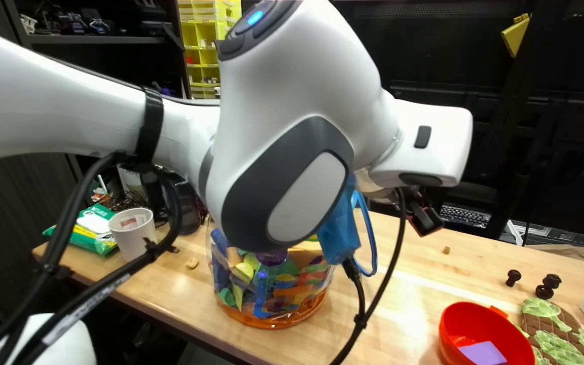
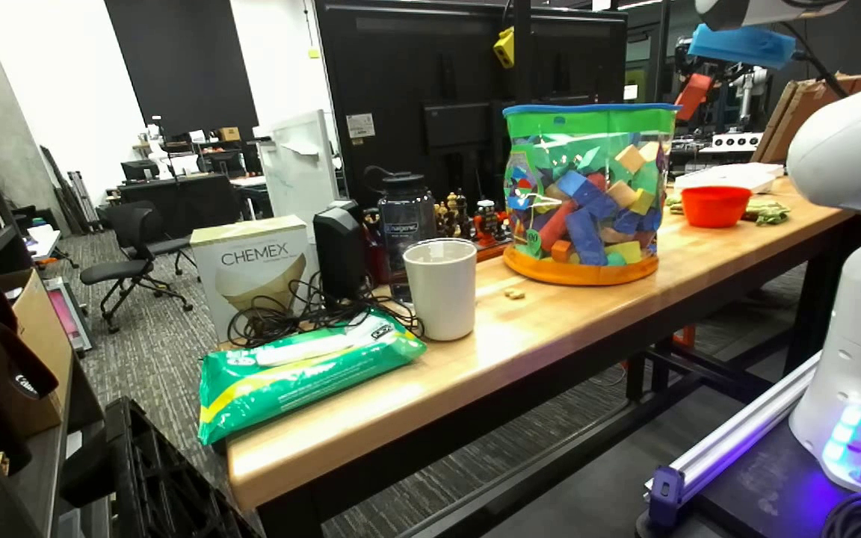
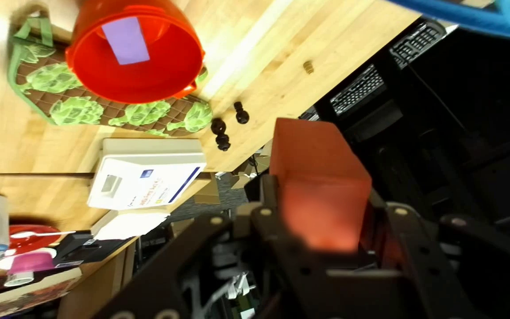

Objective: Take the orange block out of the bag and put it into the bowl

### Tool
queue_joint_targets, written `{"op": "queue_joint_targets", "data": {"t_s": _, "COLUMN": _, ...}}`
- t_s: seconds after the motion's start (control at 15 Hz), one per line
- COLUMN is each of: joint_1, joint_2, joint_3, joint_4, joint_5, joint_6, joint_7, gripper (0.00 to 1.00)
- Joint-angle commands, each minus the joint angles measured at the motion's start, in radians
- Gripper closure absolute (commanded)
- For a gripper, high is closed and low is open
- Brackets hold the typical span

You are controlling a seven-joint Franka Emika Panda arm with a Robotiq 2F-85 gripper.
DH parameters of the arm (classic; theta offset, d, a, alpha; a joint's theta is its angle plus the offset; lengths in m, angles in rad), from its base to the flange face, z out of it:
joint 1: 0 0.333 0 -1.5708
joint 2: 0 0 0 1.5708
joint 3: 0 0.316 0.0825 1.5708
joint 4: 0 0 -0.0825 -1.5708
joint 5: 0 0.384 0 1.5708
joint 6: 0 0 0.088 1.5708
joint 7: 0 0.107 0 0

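Observation:
My gripper point(image 3: 321, 195) is shut on an orange block point(image 3: 321, 155), which sticks out beyond the fingertips. The orange block also shows in an exterior view point(image 2: 693, 97), in the air above and beyond the bag's rim. The bag point(image 2: 587, 202), clear with a blue rim and orange base, stands upright on the table, full of coloured blocks; the arm partly hides it in an exterior view point(image 1: 271, 289). The red bowl point(image 1: 512, 337) stands farther along the table with a flat purple piece in it. The bowl point(image 3: 166, 66) is at upper left in the wrist view, apart from the gripper.
A brown-green pot holder point(image 3: 78, 110) lies beside the bowl. Dark chess pieces point(image 3: 218, 128) and a white box point(image 3: 148, 177) are near it. A white cup point(image 2: 439, 291) and green wipes pack point(image 2: 303, 373) stand at the table's other end. A dark screen point(image 1: 474, 91) stands behind.

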Motion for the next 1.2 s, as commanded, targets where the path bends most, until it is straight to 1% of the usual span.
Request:
{"op": "queue_joint_targets", "data": {"t_s": 0.0, "joint_1": -0.039, "joint_2": 0.145, "joint_3": -0.026, "joint_4": 0.052, "joint_5": 0.015, "joint_6": 0.093, "joint_7": -0.05, "gripper": 0.84}}
{"op": "queue_joint_targets", "data": {"t_s": 0.2, "joint_1": -0.031, "joint_2": 0.273, "joint_3": -0.049, "joint_4": 0.099, "joint_5": 0.025, "joint_6": 0.144, "joint_7": -0.086, "gripper": 0.84}}
{"op": "queue_joint_targets", "data": {"t_s": 0.33, "joint_1": -0.036, "joint_2": 0.351, "joint_3": -0.05, "joint_4": 0.136, "joint_5": 0.026, "joint_6": 0.159, "joint_7": -0.088, "gripper": 0.84}}
{"op": "queue_joint_targets", "data": {"t_s": 0.6, "joint_1": -0.077, "joint_2": 0.468, "joint_3": -0.043, "joint_4": 0.202, "joint_5": 0.002, "joint_6": 0.153, "joint_7": -0.03, "gripper": 0.84}}
{"op": "queue_joint_targets", "data": {"t_s": 0.8, "joint_1": -0.112, "joint_2": 0.524, "joint_3": -0.034, "joint_4": 0.232, "joint_5": -0.004, "joint_6": 0.144, "joint_7": 0.007, "gripper": 0.84}}
{"op": "queue_joint_targets", "data": {"t_s": 1.0, "joint_1": -0.117, "joint_2": 0.575, "joint_3": -0.039, "joint_4": 0.249, "joint_5": 0.002, "joint_6": 0.133, "joint_7": 0.026, "gripper": 0.84}}
{"op": "queue_joint_targets", "data": {"t_s": 1.13, "joint_1": -0.132, "joint_2": 0.6, "joint_3": -0.031, "joint_4": 0.253, "joint_5": -0.012, "joint_6": 0.129, "joint_7": 0.054, "gripper": 0.84}}
